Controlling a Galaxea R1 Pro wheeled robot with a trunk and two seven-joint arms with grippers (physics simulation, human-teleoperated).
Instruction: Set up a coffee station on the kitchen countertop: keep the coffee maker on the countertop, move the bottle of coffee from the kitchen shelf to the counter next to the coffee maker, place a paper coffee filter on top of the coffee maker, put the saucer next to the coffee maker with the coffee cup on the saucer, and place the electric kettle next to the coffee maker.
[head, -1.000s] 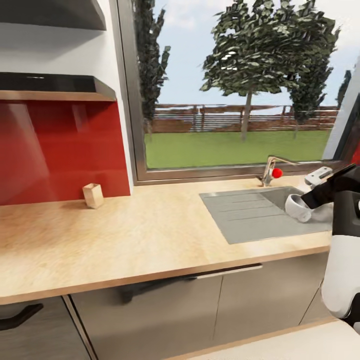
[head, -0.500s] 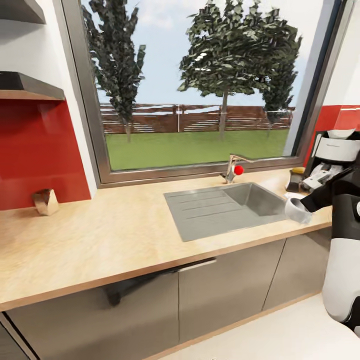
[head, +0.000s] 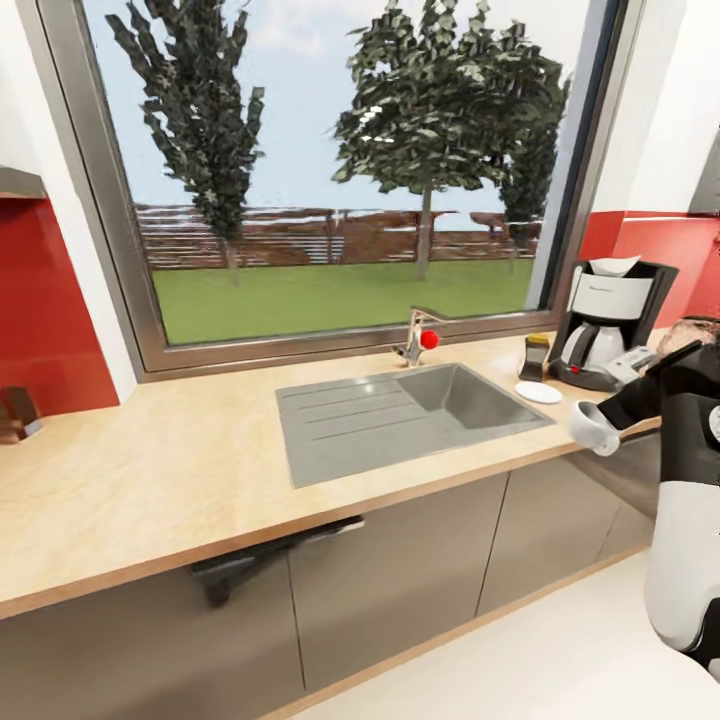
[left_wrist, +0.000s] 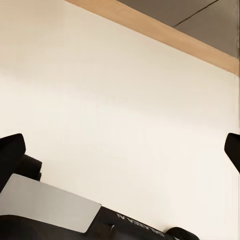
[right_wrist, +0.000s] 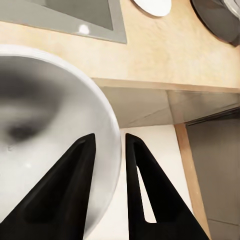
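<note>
Faint grey lettering runs across the white front panel of the coffee maker (head: 612, 322), too small to read from here, and a strip of white print on the black body of the left gripper (left_wrist: 120, 150) is blurred and upside down in the left wrist view, so it cannot be made out either. The coffee maker is a black boxy machine standing at the far right of the kitchen countertop (head: 200, 470), a silver-white carafe tucked under its white panel and the paper coffee filter (head: 612, 266) sitting white on its top. Just beside it stands the bottle of coffee (head: 535, 357), dark with a yellow lid and pale label, and the saucer (head: 539, 392), flat and white, lies in front of the bottle near the steel sink (head: 400, 418). The right gripper (right_wrist: 106, 150) pinches the rim of the coffee cup (right_wrist: 45, 140), one black finger inside the glossy white bowl and one outside, holding it out past the counter's front edge. The left gripper's fingers stand wide apart over a pale floor (left_wrist: 125, 100).
</note>
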